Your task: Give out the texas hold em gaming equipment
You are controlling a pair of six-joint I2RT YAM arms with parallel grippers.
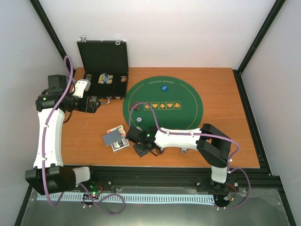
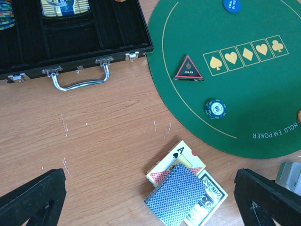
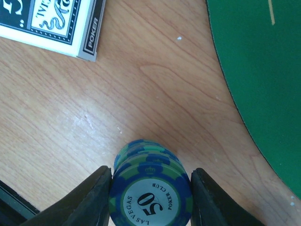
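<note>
Although the top view showed both arms, it hid what your right claw (image 1: 133,136) gripped, because the wrist body covered the fingertips. The playing cards (image 1: 115,138) lay just beside that claw and the green mat (image 1: 188,106) just beyond it. Your left claw (image 1: 96,104) hung near the black case (image 1: 103,59).

From the left wrist, that claw's fingers stood wide apart and gripped nothing. The cards lay between them, with the triangular token (image 2: 189,69) and one striped chip (image 2: 215,108) beyond. An orange disc (image 2: 299,115) was cut off at the edge.

From the right wrist, your right claw's fingers pressed both sides of a stack of poker chips (image 3: 150,193) over the wooden table (image 3: 155,84). If only the upper chips were pinched, the lower ones could drop or the stack could splay on lifting. You could not count the chips.
</note>
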